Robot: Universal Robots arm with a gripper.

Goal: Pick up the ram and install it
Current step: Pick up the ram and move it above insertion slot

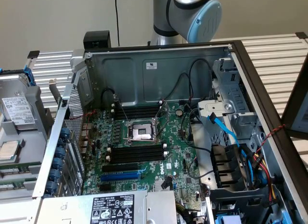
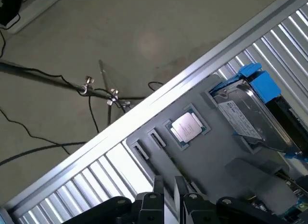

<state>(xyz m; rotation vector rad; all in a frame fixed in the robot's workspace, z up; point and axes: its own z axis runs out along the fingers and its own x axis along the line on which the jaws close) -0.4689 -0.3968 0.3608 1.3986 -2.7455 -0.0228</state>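
Exterior view: open case point(image 1: 159, 65) with motherboard point(image 1: 144, 166) lying flat inside; bare socket point(image 1: 143, 132) at centre, flanked by long black slots point(image 1: 137, 152) with white end clips; blue slot point(image 1: 120, 176) just nearer the camera; arm point(image 1: 192, 15) rising behind the case's back wall; grey tray point(image 1: 38, 113) beside the case at the exterior view's left, carrying a drive point(image 1: 18, 111), a chip point(image 1: 9, 149) and, just beside the chip, the ram point(image 1: 12, 171) as thin green strips, well apart from the slots; no telling whether any slot is filled. Wrist view: gripper point(image 2: 168, 180) hanging over the tray point(image 2: 216, 156); fingers point(image 2: 158, 185) parted, pale tray showing between them, grasping nothing; ram point(image 2: 142, 152) seen as narrow dark strips on edge in the tray, running from beside the chip point(image 2: 186, 127) toward the fingertips; contact with them impossible to judge; drive point(image 2: 240, 118) with blue bracket point(image 2: 260, 82) past the chip; slatted table point(image 2: 96, 180) under the tray; floor point(image 2: 144, 41) with cables point(image 2: 29, 137) beyond the table's edge.
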